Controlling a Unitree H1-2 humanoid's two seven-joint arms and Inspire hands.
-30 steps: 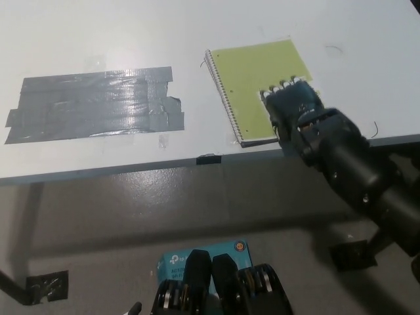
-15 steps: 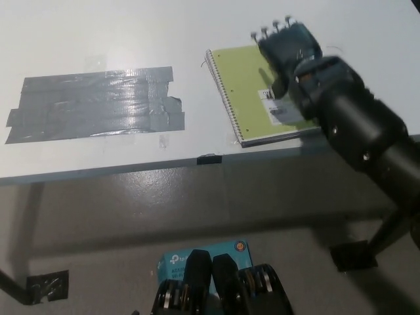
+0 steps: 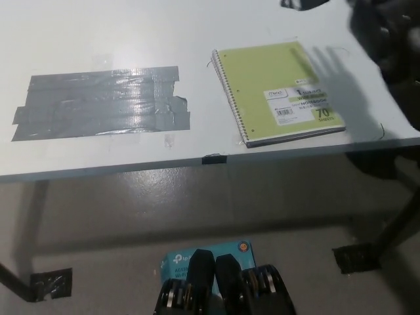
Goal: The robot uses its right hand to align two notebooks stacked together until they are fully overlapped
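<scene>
A green notebook lies flat near the front edge of the white bench, well right of grey tape. The blurred black right arm hangs above.

black right arm, blurred, bulky

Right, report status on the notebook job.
Right hand raised at upper right, off the green notebook; grip unclear. Left hand out of view. One cover showing near table edge. Nothing in the way.

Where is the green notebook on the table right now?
In the head view, the green notebook lies flat near the table's front right edge, right of the grey tape patch.
</scene>
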